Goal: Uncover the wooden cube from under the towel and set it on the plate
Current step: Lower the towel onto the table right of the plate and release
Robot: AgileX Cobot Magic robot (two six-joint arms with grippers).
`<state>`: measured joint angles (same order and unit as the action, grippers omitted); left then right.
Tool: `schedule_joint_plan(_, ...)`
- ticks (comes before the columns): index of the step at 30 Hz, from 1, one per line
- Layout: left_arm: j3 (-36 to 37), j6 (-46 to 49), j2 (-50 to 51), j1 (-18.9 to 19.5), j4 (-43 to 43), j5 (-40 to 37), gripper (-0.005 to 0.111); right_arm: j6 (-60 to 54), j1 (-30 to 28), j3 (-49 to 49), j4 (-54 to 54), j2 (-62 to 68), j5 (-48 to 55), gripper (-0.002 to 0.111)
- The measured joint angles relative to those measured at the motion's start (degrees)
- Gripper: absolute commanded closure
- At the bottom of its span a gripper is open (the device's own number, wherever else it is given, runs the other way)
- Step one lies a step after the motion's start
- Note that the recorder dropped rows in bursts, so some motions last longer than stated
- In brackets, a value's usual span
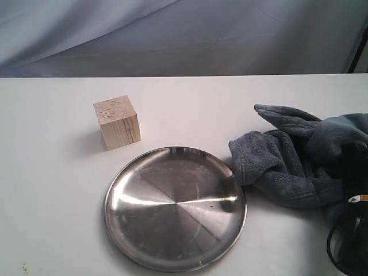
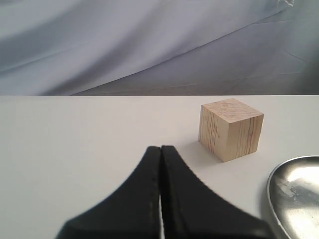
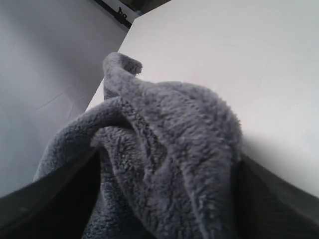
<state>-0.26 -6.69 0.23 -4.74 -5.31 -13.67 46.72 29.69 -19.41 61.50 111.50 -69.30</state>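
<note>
The wooden cube (image 1: 117,122) stands bare on the white table, just beyond the left rim of the steel plate (image 1: 175,207), which holds nothing. The grey-blue towel (image 1: 299,161) lies bunched at the right, touching the plate's right rim. My left gripper (image 2: 160,148) is shut and holds nothing, well above the table a short way from the cube (image 2: 231,128); the plate's rim (image 2: 277,185) shows beside it. My right gripper (image 3: 167,158) has its fingers (image 3: 55,194) spread wide with a thick fold of towel (image 3: 169,129) between them, hiding the tips.
Black cables of the right arm (image 1: 345,247) hang at the bottom right under the towel. The table's far edge (image 1: 184,75) meets a grey-blue cloth backdrop (image 1: 172,34). Bare white tabletop (image 1: 46,190) lies left of the plate.
</note>
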Motion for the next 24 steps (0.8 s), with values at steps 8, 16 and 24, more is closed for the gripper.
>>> schedule_joint_plan(8,0.0,0.0,0.0,0.0,0.0,0.0,0.107,-9.4,0.0,0.0,-3.3,-0.2,-0.1,0.030)
schedule_joint_plan(16,0.0,0.0,0.0,0.0,0.0,0.0,0.107,-37.6,0.0,0.0,-12.4,-5.2,-0.1,0.030)
schedule_joint_plan(24,0.0,0.0,0.0,0.0,0.0,0.0,0.107,-57.2,0.0,0.1,-28.4,-13.8,4.2,0.027)
